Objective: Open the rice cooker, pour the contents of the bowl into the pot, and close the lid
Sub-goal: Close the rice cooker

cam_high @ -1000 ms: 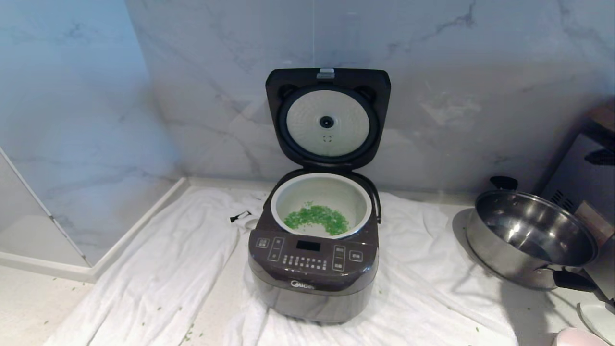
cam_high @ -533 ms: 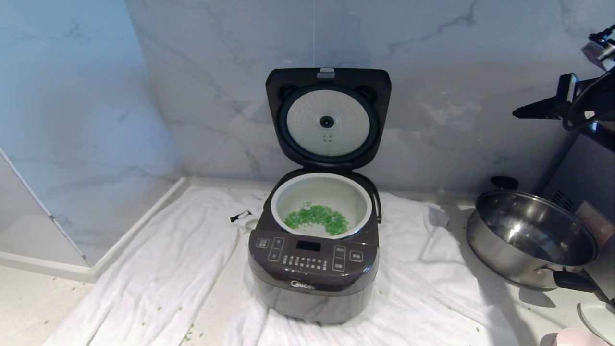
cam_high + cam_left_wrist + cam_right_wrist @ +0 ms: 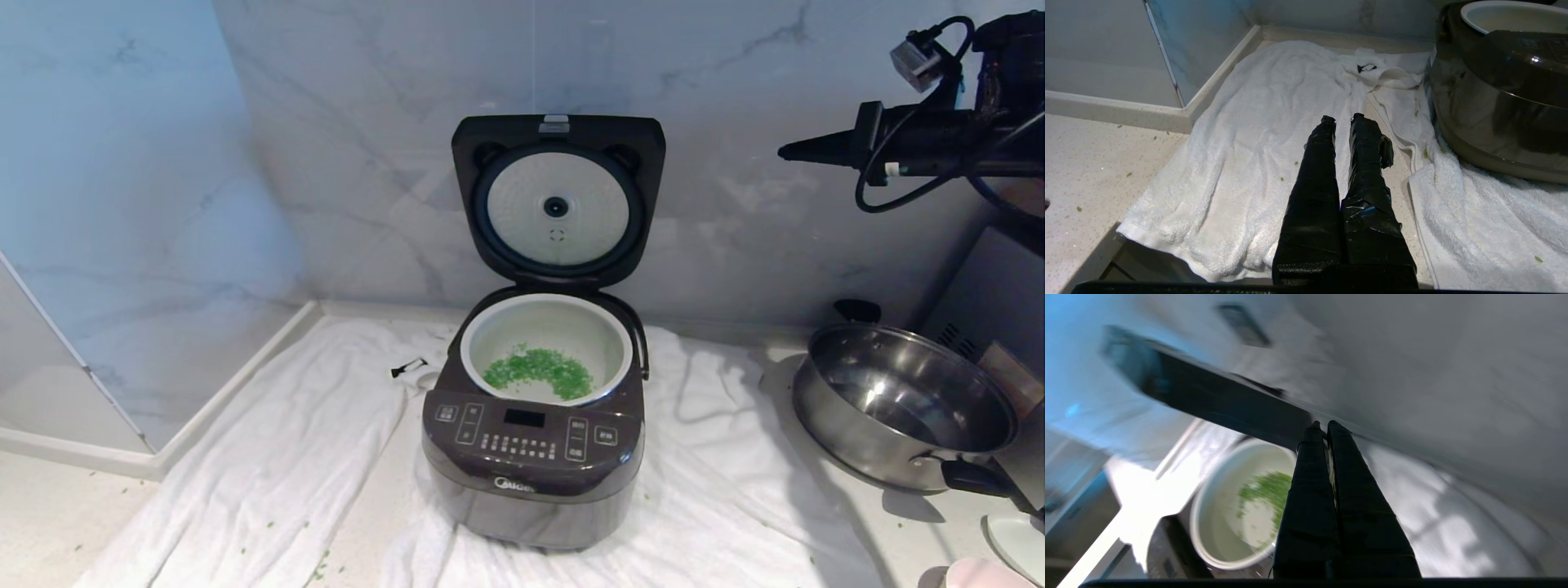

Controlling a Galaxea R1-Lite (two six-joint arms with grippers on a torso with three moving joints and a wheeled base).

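Observation:
The dark grey-brown rice cooker [image 3: 531, 474] stands on a white towel with its lid [image 3: 558, 131] hinged upright, silver-white plate facing me. Its white pot [image 3: 555, 327] holds a patch of green bits [image 3: 539, 371]. My right gripper [image 3: 785, 153] hangs shut and empty high at the right, level with the lid, pointing left at it, well apart from it. The right wrist view looks past this gripper [image 3: 1323, 425] toward the pot [image 3: 1220, 522] and the lid's dark edge [image 3: 1208, 396]. An edge of the pale pink bowl [image 3: 976, 573] shows at the bottom right. My left gripper [image 3: 1342, 119] rests shut over the towel, left of the cooker [image 3: 1494, 102].
A large shiny steel pan [image 3: 902, 404] with black handles sits to the cooker's right, beside a grey appliance [image 3: 988, 286]. A white towel [image 3: 269, 457] covers the counter. A marble wall stands behind, and a raised ledge [image 3: 237, 392] borders the left. Green crumbs lie scattered.
My right arm has come into the head view from the right and swung left at lid height, still shut. The cooker, pot and left arm have not moved.

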